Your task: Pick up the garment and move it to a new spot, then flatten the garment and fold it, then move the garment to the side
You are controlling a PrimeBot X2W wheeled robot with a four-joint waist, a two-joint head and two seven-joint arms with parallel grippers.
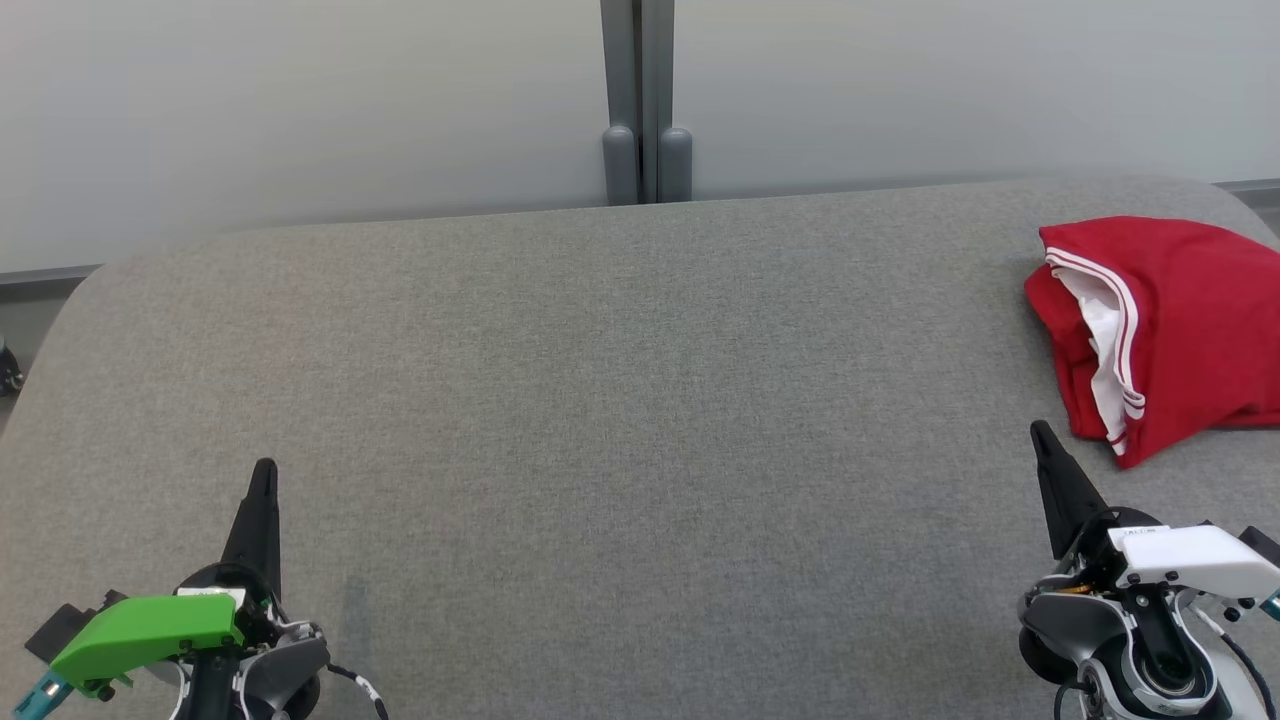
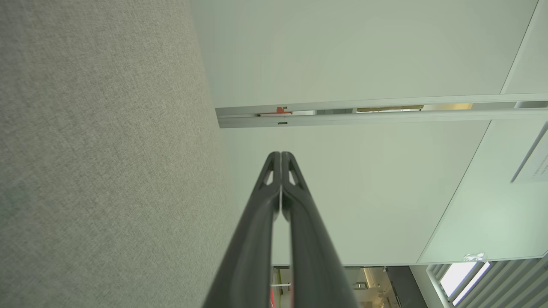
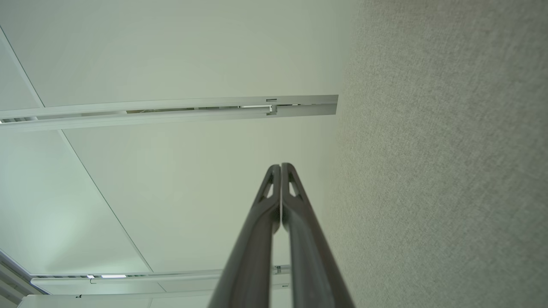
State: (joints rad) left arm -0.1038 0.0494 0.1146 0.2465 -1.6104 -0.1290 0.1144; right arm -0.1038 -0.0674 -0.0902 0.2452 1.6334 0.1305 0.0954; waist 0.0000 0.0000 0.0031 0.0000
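— Lowest in the head view are the left claw (image 1: 262, 478) and the right claw (image 1: 1042, 438). Each has its two fingers pressed together, gripping nothing.
— Why held like that?
— A rest pose, I'd judge: both low over the grey worktop (image 1: 600, 400), tips pointing away from the robot.
— And the garment (image 1: 1185, 320)?
— Red, white inside, striped trim, doubled over. It lies just ahead of the right claw and slightly outward, well apart from the left claw.
— Set aside already?
— Likely, though it could be awaiting pickup; I cannot tell.
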